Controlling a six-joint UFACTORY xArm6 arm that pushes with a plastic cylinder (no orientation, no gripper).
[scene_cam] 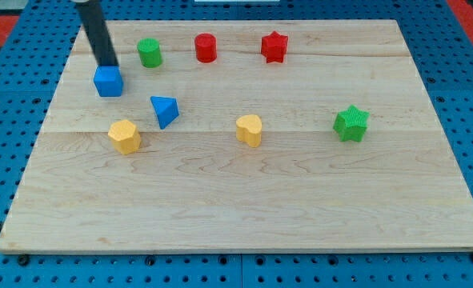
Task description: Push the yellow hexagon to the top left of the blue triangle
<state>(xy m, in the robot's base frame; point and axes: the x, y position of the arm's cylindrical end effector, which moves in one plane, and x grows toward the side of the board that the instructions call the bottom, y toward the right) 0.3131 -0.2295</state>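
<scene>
The yellow hexagon lies on the wooden board at the left, just below and left of the blue triangle. My tip is at the view's upper left, touching or just behind the top edge of a blue cube. The tip stands above and left of the blue triangle and well above the yellow hexagon. The rod rises from the tip to the view's top.
A green cylinder, a red cylinder and a red star line the top of the board. A second yellow block sits at centre; a green star at right. Blue pegboard surrounds the board.
</scene>
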